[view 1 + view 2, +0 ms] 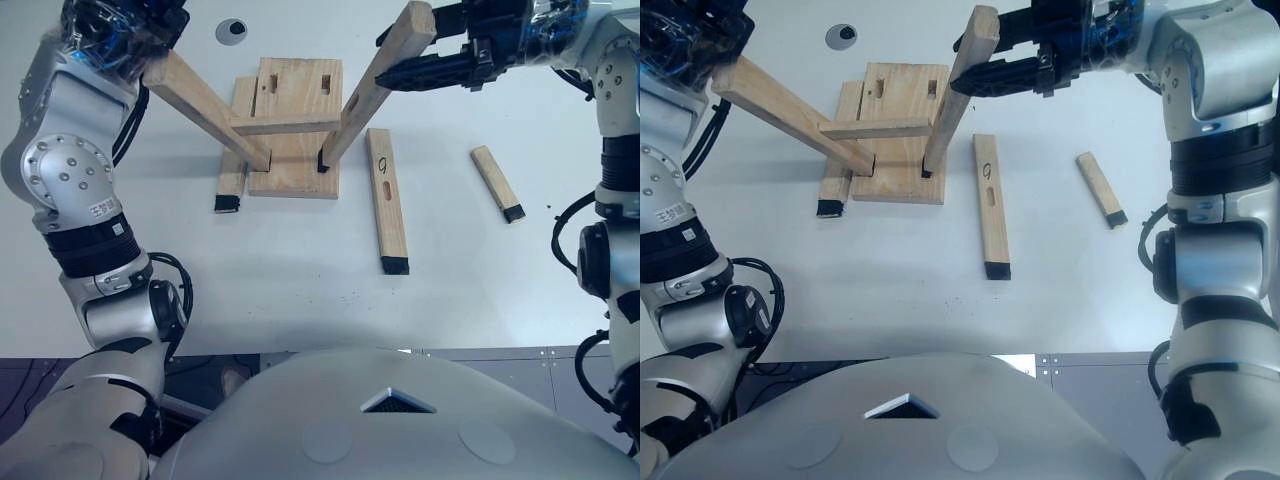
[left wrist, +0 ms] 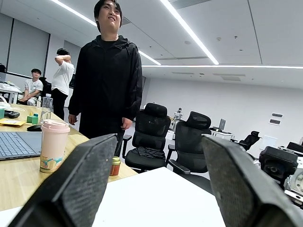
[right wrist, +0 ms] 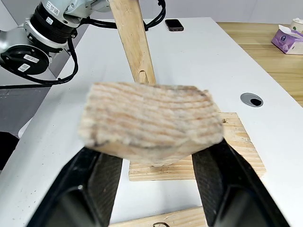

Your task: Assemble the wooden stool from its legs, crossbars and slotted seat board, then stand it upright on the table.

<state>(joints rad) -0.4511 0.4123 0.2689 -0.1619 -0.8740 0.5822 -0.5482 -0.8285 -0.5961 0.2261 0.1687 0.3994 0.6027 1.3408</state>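
The slotted seat board (image 1: pixel 300 165) lies flat at the table's far middle. Two legs stand tilted on it, with a crossbar (image 1: pixel 285 125) between them. My right gripper (image 1: pixel 410 55) is shut on the top of the right leg (image 1: pixel 365 95); its end grain sits between the fingers (image 3: pixel 94 182). The left leg (image 1: pixel 205 105) slants up to my left gripper (image 1: pixel 125 30). In the left wrist view that gripper (image 2: pixel 158 142) stands open with nothing between its pads (image 2: pixel 75 189). A third leg (image 1: pixel 233 165) lies beside the board's left edge.
A slotted leg (image 1: pixel 387 200) with a black foot lies right of the board, and a short crossbar (image 1: pixel 497 183) farther right. A round cable hole (image 1: pixel 232 30) is behind the board. The table's near part is bare up to its front edge (image 1: pixel 400 350).
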